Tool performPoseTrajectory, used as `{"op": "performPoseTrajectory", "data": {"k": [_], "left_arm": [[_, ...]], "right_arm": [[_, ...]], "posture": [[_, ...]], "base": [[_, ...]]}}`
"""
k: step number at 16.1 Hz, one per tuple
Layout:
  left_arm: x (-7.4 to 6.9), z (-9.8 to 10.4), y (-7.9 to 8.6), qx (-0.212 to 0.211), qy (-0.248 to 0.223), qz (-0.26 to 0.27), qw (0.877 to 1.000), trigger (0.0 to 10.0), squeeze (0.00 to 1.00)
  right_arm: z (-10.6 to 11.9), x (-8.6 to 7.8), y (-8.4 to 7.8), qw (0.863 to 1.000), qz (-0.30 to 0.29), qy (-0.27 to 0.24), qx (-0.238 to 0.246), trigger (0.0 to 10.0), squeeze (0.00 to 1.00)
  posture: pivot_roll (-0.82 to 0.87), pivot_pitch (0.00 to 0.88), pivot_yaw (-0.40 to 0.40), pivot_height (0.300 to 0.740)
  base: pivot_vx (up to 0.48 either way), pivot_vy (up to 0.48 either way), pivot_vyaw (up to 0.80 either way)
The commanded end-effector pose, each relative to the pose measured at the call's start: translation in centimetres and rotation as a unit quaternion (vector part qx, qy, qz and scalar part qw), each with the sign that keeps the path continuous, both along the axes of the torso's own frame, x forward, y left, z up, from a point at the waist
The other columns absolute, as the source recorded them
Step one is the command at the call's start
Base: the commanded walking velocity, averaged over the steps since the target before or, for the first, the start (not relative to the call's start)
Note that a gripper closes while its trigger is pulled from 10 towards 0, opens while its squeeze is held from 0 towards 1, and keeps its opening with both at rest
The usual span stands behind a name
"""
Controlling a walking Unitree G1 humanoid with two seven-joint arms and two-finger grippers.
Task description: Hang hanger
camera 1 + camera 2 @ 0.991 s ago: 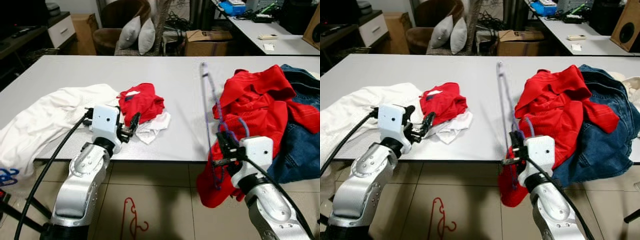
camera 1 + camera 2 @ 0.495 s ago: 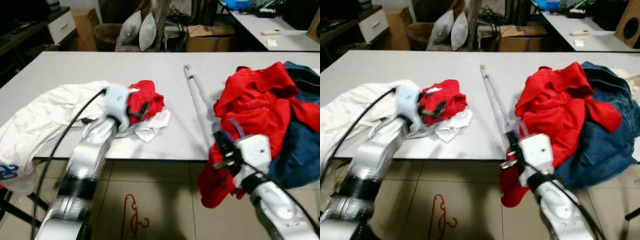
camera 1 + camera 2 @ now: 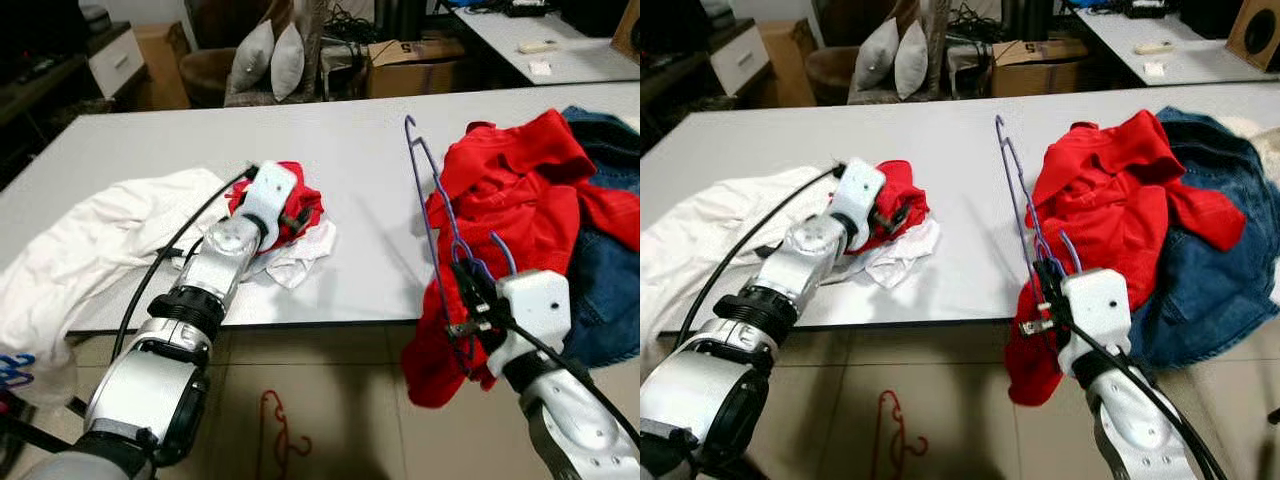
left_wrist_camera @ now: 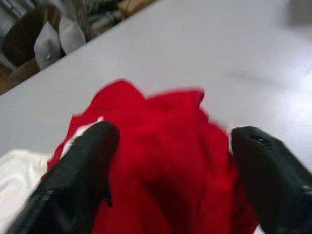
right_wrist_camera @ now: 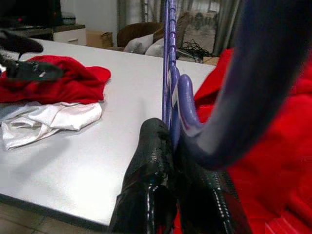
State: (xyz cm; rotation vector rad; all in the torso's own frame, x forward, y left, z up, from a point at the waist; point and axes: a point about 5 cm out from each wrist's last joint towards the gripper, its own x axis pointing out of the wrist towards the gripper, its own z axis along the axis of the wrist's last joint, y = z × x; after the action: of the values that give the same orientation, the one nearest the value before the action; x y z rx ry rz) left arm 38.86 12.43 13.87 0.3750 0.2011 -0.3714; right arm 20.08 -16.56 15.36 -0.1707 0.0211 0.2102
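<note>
White table, clothes scattered. Left gripper now extended over small red garment at 10 o'clock, fingers spread, empty. Right gripper clenched on purple hanger, 4 o'clock, tilted back upright. Garment pickup likely next.

A thin purple wire clothes hanger is standing tilted up off the white table, its far end raised over the tabletop and its lower part running down past the table's near edge. It is lying just beside, and partly against, a crumpled red garment on the robot's right side. Its curved hook end is being pinched between the closed black fingers of the right gripper.
</note>
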Motion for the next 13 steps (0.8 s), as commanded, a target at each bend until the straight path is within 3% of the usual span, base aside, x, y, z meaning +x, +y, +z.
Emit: {"op": "performPoseTrajectory", "data": {"k": [1, 3, 4, 8, 13], "left_arm": [[0.4, 0.4, 0.2, 0.020, -0.007, 0.000, 1.000, 0.0, 0.00], [0.4, 0.1, 0.2, 0.024, 0.002, -0.009, 1.000, 0.0, 0.00], [0.4, -0.2, 0.3, 0.026, 0.009, -0.009, 1.000, 0.0, 0.00], [0.5, -0.4, 1.2, 0.040, 0.018, 0.019, 0.999, 0.0, 0.00], [0.6, -0.3, 1.7, -0.027, 0.034, 0.035, 0.998, 0.0, 0.00]], "right_arm": [[0.4, -0.5, 0.1, 1.000, -0.001, -0.004, -0.002, 10.0, 0.00], [0.3, -0.8, 0.2, 1.000, 0.010, 0.005, -0.007, 10.0, 0.00], [0.1, -1.2, 0.6, 0.999, 0.042, 0.017, -0.015, 10.0, 0.00], [-0.9, -1.8, 0.9, 0.992, 0.098, 0.073, -0.035, 10.0, 0.00], [-0.8, -1.5, 0.8, 0.991, 0.101, 0.074, -0.040, 10.0, 0.00]], "posture": [[-0.19, 0.000, 0.150, 0.740], [-0.19, 0.000, 0.154, 0.740], [-0.19, 0.000, 0.158, 0.740], [-0.18, 0.000, 0.146, 0.740], [-0.16, 0.000, 0.113, 0.740]], "base": [[0.000, 0.000, 0.00], [0.000, 0.000, 0.00], [0.000, 0.000, 0.00], [0.000, 0.000, 0.00], [0.000, 0.000, 0.00]]}}
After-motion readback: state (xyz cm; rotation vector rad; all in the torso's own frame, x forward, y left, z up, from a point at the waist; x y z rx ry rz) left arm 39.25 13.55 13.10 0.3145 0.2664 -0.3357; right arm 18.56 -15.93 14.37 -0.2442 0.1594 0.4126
